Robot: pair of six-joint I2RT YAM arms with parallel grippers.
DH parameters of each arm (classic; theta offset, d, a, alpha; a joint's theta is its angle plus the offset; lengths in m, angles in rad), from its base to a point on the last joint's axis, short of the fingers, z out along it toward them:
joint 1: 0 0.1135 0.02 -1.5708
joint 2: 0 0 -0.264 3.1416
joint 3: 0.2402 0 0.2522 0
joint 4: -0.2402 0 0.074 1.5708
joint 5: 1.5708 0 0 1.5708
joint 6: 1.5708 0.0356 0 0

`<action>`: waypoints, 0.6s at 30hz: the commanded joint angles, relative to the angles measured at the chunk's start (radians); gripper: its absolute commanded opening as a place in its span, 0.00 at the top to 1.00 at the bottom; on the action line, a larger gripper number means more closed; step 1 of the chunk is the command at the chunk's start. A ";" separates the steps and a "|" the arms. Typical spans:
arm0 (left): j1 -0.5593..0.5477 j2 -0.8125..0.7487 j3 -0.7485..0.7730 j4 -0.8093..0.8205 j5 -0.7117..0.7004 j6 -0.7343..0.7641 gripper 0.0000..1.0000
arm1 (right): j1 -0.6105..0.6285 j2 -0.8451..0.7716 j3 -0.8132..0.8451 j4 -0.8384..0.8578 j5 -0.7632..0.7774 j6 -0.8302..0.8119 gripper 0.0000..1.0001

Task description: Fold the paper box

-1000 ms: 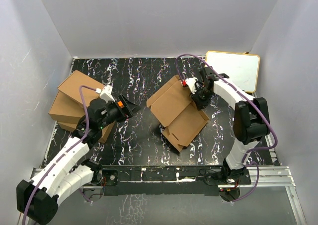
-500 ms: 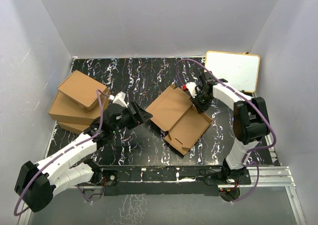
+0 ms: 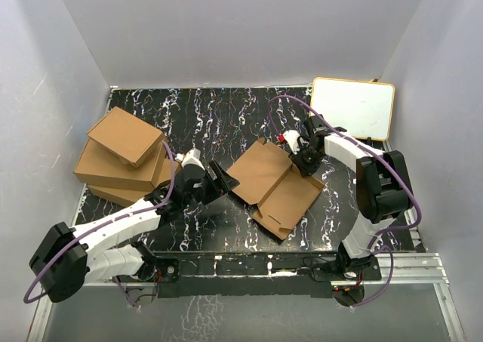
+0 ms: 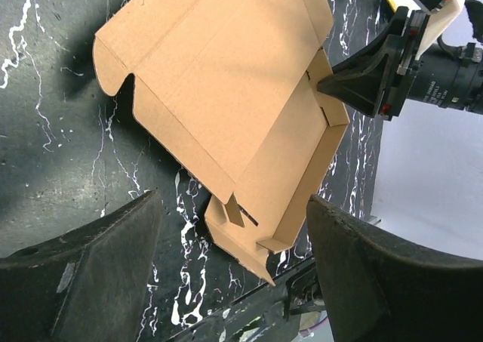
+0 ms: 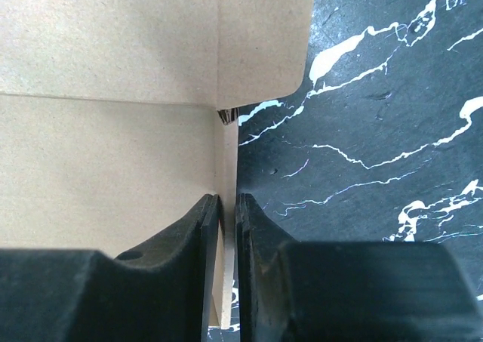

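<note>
From above, the paper box (image 3: 276, 184) lies opened out on the black marbled table (image 3: 211, 115), between the arms; the left gripper (image 3: 224, 180) sits just beside its left edge, the right gripper (image 3: 303, 163) at its far right edge, with piled brown boxes (image 3: 119, 155) at the left and a white board (image 3: 355, 105) at the far right corner. The left wrist view shows the left gripper (image 4: 230, 206) spread wide above the paper box (image 4: 226, 108), holding nothing. In the right wrist view the right gripper (image 5: 227, 202) pinches the thin upright side wall of the paper box (image 5: 106, 138), fingers (image 5: 202, 240) close on either side
</note>
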 commanded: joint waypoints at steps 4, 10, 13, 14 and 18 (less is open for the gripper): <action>-0.054 0.064 -0.028 0.035 -0.073 -0.121 0.24 | -0.005 -0.063 -0.034 0.063 0.030 -0.006 0.79; -0.079 0.115 -0.058 0.107 -0.098 -0.194 0.23 | -0.005 -0.089 -0.069 0.103 0.048 0.002 0.81; -0.087 0.142 -0.056 0.130 -0.110 -0.207 0.23 | -0.006 -0.104 -0.089 0.137 0.086 0.017 0.92; -0.089 0.151 -0.056 0.140 -0.113 -0.209 0.23 | -0.007 -0.108 -0.097 0.153 0.101 0.024 0.92; -0.094 0.199 -0.058 0.195 -0.122 -0.222 0.23 | -0.005 -0.121 -0.123 0.183 0.114 0.043 0.92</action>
